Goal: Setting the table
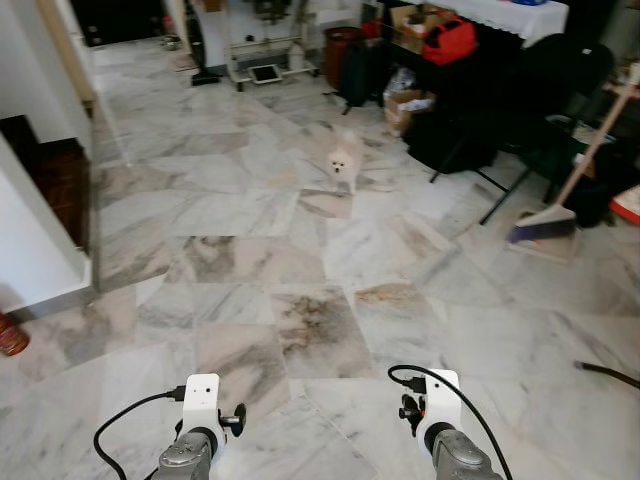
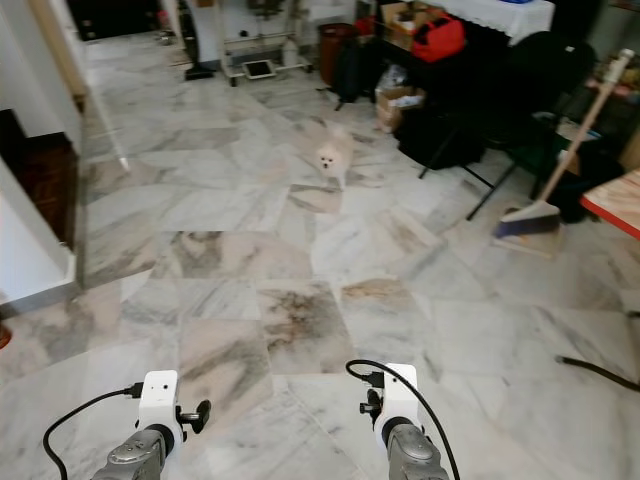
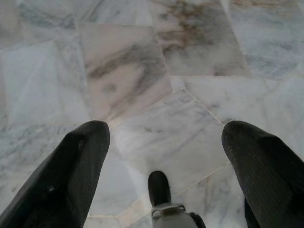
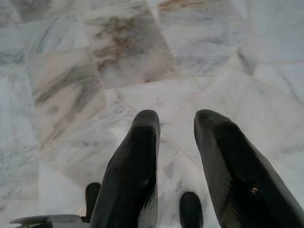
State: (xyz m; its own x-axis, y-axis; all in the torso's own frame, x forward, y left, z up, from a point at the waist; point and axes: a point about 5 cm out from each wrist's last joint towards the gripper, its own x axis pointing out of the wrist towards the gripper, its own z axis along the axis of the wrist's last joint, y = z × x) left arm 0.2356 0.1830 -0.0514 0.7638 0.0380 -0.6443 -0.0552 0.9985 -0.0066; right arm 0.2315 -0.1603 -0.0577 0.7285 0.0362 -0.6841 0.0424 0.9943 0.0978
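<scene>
Both end effectors empty, left end effector [image 3: 161, 137] wide, right end effector [image 4: 176, 126] narrow

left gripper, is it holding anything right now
No, the left gripper has its black fingers spread wide apart with only the marble floor between them.

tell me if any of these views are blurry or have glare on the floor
Left and right eye views: fairly sharp, the small white dog slightly soft, a pale sheen on the marble floor toward the back. Left wrist view: floor crisp, the near black fingers soft. Right wrist view: the same, with fingers dark and glossy.
</scene>
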